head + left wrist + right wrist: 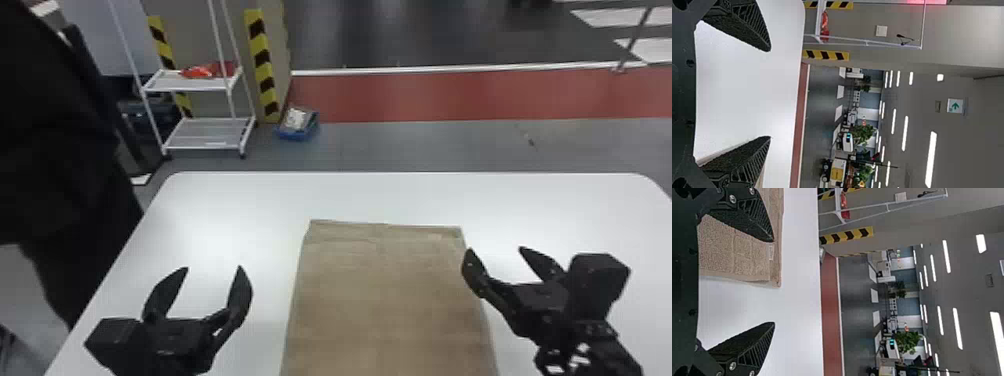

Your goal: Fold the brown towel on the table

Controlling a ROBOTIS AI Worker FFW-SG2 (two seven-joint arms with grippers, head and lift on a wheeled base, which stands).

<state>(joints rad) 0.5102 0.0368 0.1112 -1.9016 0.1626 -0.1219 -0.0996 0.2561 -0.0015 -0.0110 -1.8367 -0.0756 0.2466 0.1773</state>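
Brown towel (387, 300) is lying short of bench (225, 210) far edge — prob. light, floppy, its layered corners needing deep pinches. L end effector (213, 268) & R end effector (495, 249) are gaping, empty.

There is one counter (225, 210) with one brown towel (390, 300) on it. One left gripper (213, 269) and one right gripper (495, 250) make two over the counter, with two jaws each. Past the counter are one white rack (192, 86), two yellow-and-black striped strips (260, 65) and one blue box (297, 135).
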